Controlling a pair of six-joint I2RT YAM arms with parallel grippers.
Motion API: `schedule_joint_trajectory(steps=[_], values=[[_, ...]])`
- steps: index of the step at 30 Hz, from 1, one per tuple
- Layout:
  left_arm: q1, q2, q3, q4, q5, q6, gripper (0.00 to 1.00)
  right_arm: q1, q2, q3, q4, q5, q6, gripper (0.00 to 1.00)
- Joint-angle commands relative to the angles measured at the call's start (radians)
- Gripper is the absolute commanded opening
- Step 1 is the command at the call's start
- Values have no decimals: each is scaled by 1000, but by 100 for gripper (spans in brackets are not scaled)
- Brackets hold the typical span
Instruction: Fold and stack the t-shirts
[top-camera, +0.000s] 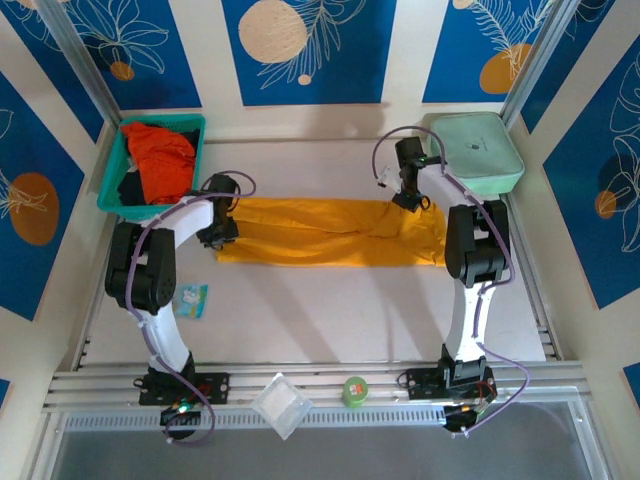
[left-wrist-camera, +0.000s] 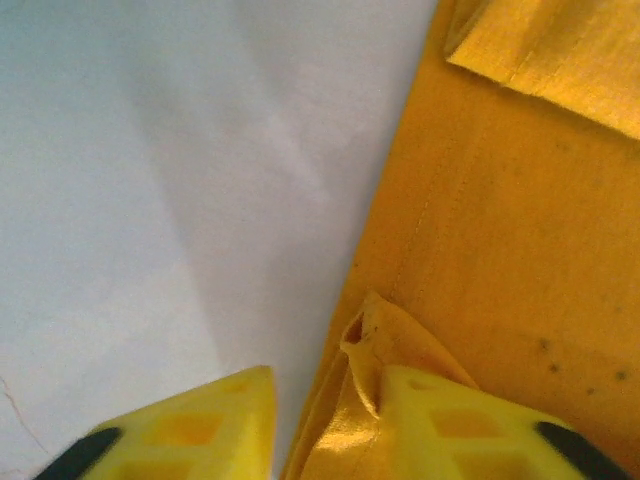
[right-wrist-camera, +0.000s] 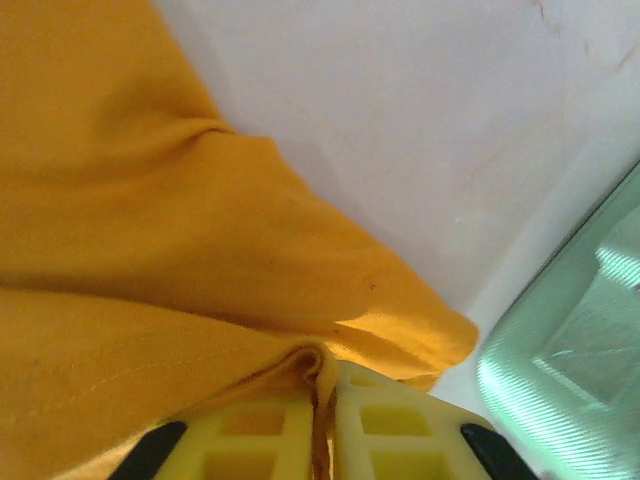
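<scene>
The golden mustard-yellow cloth t-shirt (top-camera: 330, 232) lies on the white table (top-camera: 330, 320), folded into a long, narrow band. It is plain and soft, with shallow creases along its length and a bunched wrinkle near its right end. Its long axis runs left to right across the table, roughly parallel to the near edge. I cannot tell which end holds the collar and which the hem.

The left gripper (top-camera: 218, 236) is at the band's left end. In the left wrist view its jaws stand apart, with the shirt's edge and some bare table in the gap. A small upright pucker of the shirt's stitched edge leans against the inner face of the right-hand finger (left-wrist-camera: 470, 420).

The right gripper (top-camera: 408, 200) is at the far edge of the band near its right end. In the right wrist view its jaws are nearly together, pinching a thin fold of yellow cloth.

The bright red-orange cloth t-shirt (top-camera: 160, 158) lies crumpled in the teal plastic basket (top-camera: 112, 200) at the far left corner. The mint-green box (top-camera: 480, 150) sits at the far right, near the band's right end.
</scene>
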Motion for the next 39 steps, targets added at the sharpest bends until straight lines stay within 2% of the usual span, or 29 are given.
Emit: schedule_joint_trajectory(steps=[1,5,7,9,11,13,15,16,20,24,27,39], values=[[11,-10,-9,-6,-16,0,49,-16,12,53,-60,-47,235,18],[13,-44,-10,-4,8,3,65,-31,1,90,-113,-88,436,22],[11,-73,-13,-4,26,12,78,-43,-7,114,-165,-113,556,23],[10,-110,-18,-2,44,24,84,-56,-9,147,-239,-142,673,23],[7,-156,-28,7,69,42,88,-65,-23,158,-312,-205,782,22],[5,-212,-44,18,93,61,99,-67,-74,100,-336,-285,898,22],[3,-265,-57,27,109,77,100,-66,-139,-5,-308,-412,992,25],[1,-294,-68,32,117,85,100,-64,-175,-72,-279,-473,1034,30],[-1,-384,-88,27,129,110,99,-40,-261,-271,-159,-603,1160,36],[0,-433,-92,-2,123,118,100,-15,-263,-339,-101,-570,1223,38],[0,-449,-103,-12,123,119,100,-7,-239,-349,-67,-545,1252,43],[-1,-476,-122,-18,123,121,100,9,-126,-270,-48,-446,1248,51]])
